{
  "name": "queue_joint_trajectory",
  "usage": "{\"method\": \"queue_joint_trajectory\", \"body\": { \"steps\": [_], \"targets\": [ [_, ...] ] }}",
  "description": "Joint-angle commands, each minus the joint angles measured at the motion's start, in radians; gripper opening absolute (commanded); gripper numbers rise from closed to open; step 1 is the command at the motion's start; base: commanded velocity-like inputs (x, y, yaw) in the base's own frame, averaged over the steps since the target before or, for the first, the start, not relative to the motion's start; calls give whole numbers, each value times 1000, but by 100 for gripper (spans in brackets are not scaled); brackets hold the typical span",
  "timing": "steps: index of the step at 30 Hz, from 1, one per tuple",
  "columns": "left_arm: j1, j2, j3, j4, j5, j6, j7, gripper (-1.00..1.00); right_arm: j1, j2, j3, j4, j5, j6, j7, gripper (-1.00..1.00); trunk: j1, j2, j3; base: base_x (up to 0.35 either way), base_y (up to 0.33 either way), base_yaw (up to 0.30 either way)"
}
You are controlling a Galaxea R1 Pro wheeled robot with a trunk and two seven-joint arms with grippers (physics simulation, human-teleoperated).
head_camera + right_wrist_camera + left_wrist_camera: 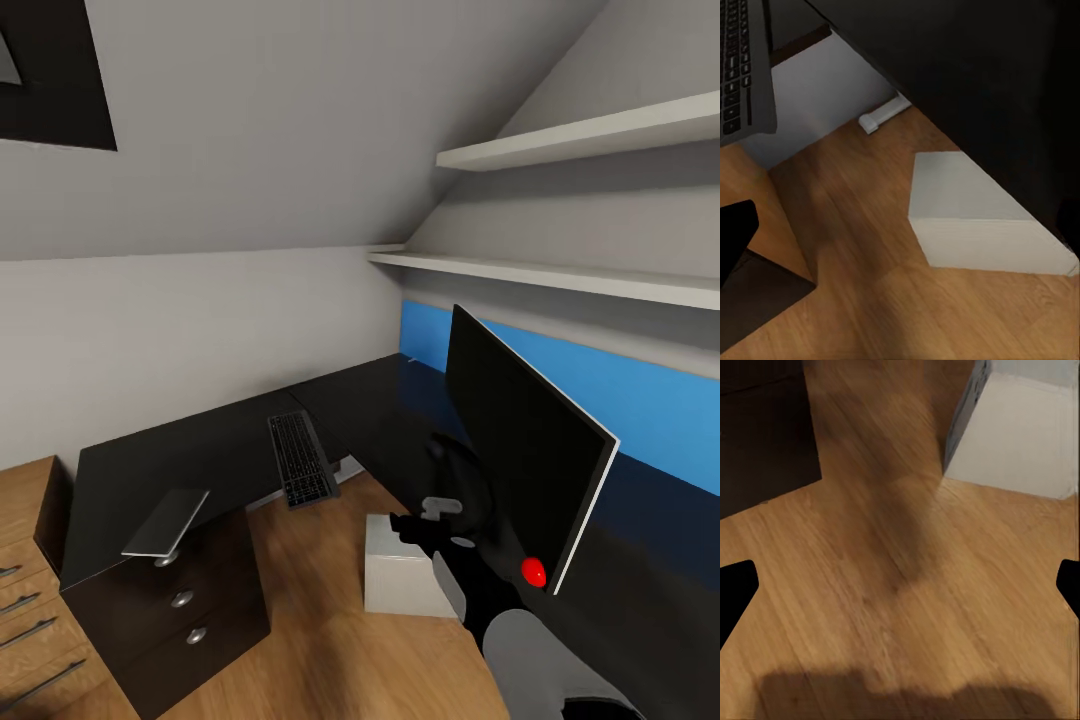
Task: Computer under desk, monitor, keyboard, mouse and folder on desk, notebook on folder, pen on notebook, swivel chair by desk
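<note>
Open floor [300, 620] between drawer unit [180, 600] and computer [400, 580] — passable.

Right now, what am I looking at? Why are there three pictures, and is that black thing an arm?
It is a robot on wheels with two arms, drawn inside a computer simulation. The big picture comes from a camera on its head. The black and grey arm is its right arm. The two small pictures come from cameras near each arm's jaws, looking down at the wooden floor. On the black desk are a monitor and a keyboard, which sticks out over the edge. The grey box on the floor is the computer. Both pairs of jaws are open and hold nothing.
</note>
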Motion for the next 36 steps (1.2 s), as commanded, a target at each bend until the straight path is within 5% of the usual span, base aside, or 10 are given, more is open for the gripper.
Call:
{"method": "queue_joint_trajectory", "body": {
  "steps": [1,7,9,10,14,16,22,36],
  "targets": [
    [0,1,-17,-11,11,-4,6,100,0,0,-5,-2,-2,6,1,100,0,-1,-1,0,0,0],
    [16,1,-69,-212,13,55,12,100,0,-1,4,-3,-3,6,-90,100,0,-1,-1,0,0,0],
    [48,2,-75,-339,14,164,24,100,0,-1,4,-3,-3,7,-125,100,0,-1,-1,0,0,0],
    [89,3,-79,-528,16,355,49,100,0,-2,2,-4,-4,7,-151,100,0,-1,-1,0,0,0],
    [112,3,-78,-717,27,526,68,100,0,-3,1,-5,-4,6,-162,100,0,-1,-1,0,0,0],
    [119,2,-74,-836,77,618,77,100,0,-9,0,-6,-4,-3,-161,100,0,-1,-1,0,0,0],
    [122,-4,-67,-889,126,676,82,100,0,-23,-1,-6,-5,-79,-165,100,0,-1,-1,0,0,0],
    [123,-2,21,-893,134,683,81,100,0,-47,1,-13,-2,-110,-168,100,0,-1,-1,121,0,0]
  ]
}}
